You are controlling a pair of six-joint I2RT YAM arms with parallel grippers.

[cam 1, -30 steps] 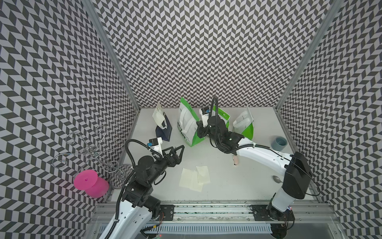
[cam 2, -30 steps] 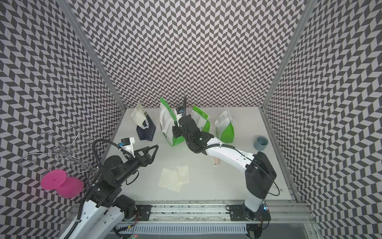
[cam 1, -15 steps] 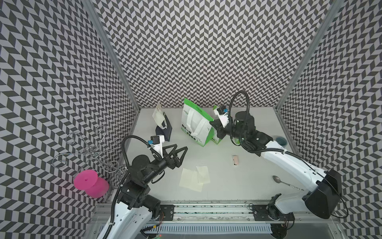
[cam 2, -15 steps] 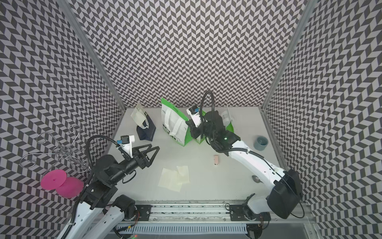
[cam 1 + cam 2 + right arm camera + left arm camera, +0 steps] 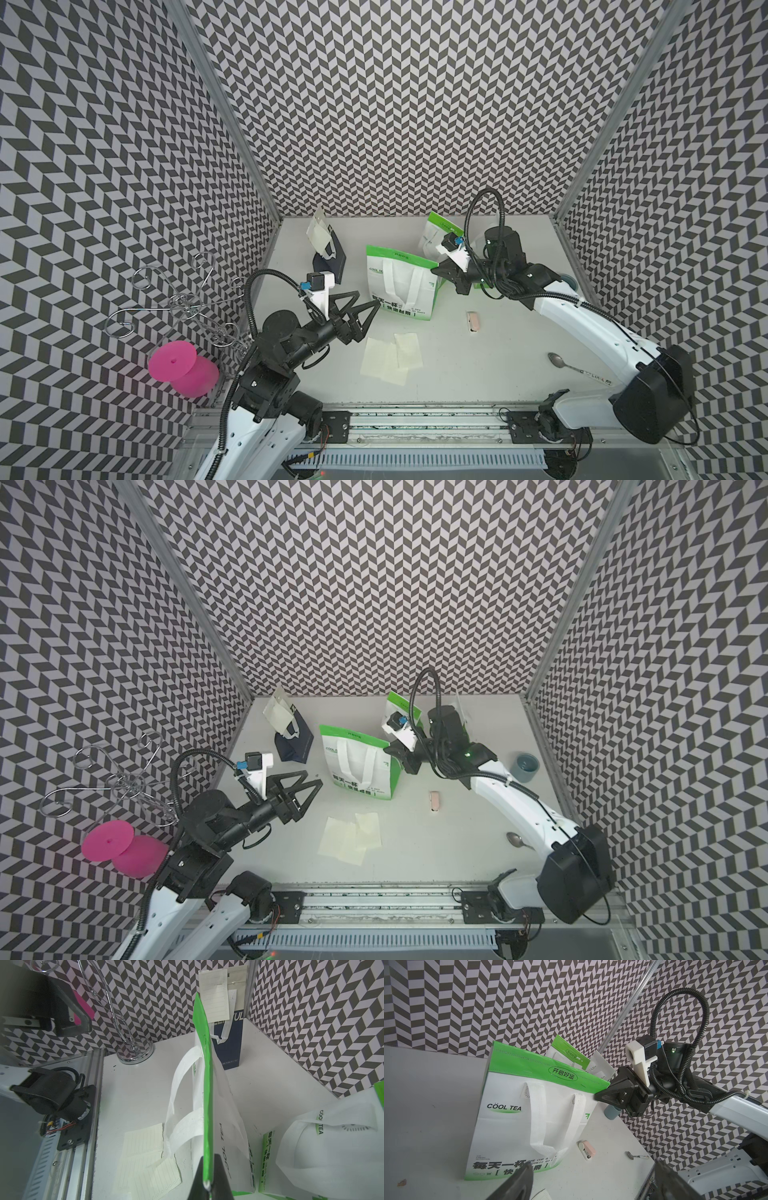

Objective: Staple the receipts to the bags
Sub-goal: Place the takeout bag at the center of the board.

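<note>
My right pincer point(image 5: 437, 272) is clenching the green top edge of the front COOL TEA bag point(image 5: 399, 286), which is standing upright on the bench point(image 5: 498, 374). My left pincer point(image 5: 368, 300) is hovering released, jaws spread wide, to the left of the bag. Loose receipts point(image 5: 390, 362) are lying overlapped just in front of the bag. The pink stapler point(image 5: 473, 322) is resting nearby on my right arm's side.
</note>
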